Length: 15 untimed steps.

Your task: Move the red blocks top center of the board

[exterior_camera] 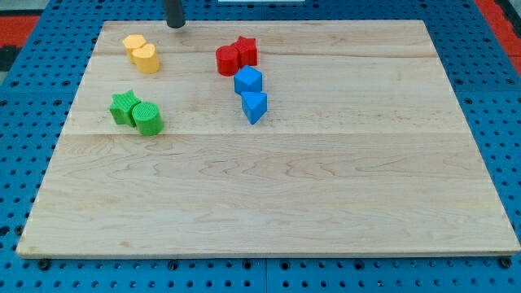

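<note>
Eight blocks on pale wooden board [269,195] over blue pegboard [24,81]; my tip [175,25], bare rod, touches nothing, left of red blocks [236,55].

The bench [326,203] lies open across its whole lower half and the view's right side. Obstacles crowd the upper left — yellow blocks [142,54], green blocks [137,113], and the red pair [236,55] touching the blue blocks [251,94] — with passable lanes between clusters.
</note>
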### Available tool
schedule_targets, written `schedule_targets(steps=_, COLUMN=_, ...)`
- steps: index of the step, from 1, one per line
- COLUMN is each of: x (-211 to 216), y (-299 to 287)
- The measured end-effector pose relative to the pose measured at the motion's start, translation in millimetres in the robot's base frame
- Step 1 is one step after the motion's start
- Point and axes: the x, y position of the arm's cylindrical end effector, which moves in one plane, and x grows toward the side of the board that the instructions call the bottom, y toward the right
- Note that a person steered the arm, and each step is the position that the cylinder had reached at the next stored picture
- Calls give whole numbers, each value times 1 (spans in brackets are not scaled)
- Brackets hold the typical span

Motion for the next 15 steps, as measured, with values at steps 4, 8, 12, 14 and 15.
schedule_targets(steps=4, x=1, y=2)
schedule_targets(steps=8, x=3, y=12)
schedule_targets(steps=12, x=4, y=-1)
schedule_targets(steps=14, x=8, y=6)
schedule_targets(steps=15, x=24, y=12)
